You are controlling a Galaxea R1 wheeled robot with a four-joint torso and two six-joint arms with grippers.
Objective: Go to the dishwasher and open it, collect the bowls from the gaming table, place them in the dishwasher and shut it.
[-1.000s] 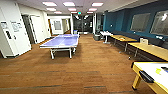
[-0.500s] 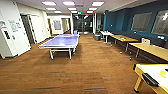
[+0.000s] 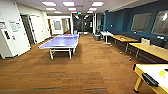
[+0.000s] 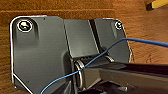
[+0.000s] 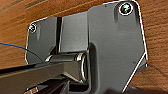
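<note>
**Open room, wooden floor: contents left to right**

Item 1. White wall unit (image 3: 10, 35) at the far left, with papers pinned on its face; a doorway opens just beyond it.

Item 2. Table-tennis table (image 3: 61, 41), blue top, white legs, standing on the wooden floor (image 3: 82, 72) left of centre, well apart from everything else.

Item 3. Glazed doors (image 3: 82, 23) at the far end of the room, under a green sign and rows of ceiling lights (image 3: 68, 3).

Item 4. Small grey bin (image 3: 97, 37) near the far end, just beside a white table (image 3: 106, 33).

Item 5. Two long wooden tables (image 3: 123, 38) in a row along the dark blue wall (image 3: 117, 22) on the right, each on thin legs; small items on top, too blurred to name.

Item 6. The gaming table (image 3: 150, 72), at the lower right corner: white top, yellow edge and leg, a dark oblong piece on its near rim and a small yellow-green patch on the top. A yellow corner, apparently this table's, also shows against the floor in the left wrist view.

Item 7. Blue cable (image 4: 105, 51) crossing the robot's dark plate in the left wrist view; wooden floor behind.

Grippers, left and right: whether either is released or clenched cannot be told.
</note>
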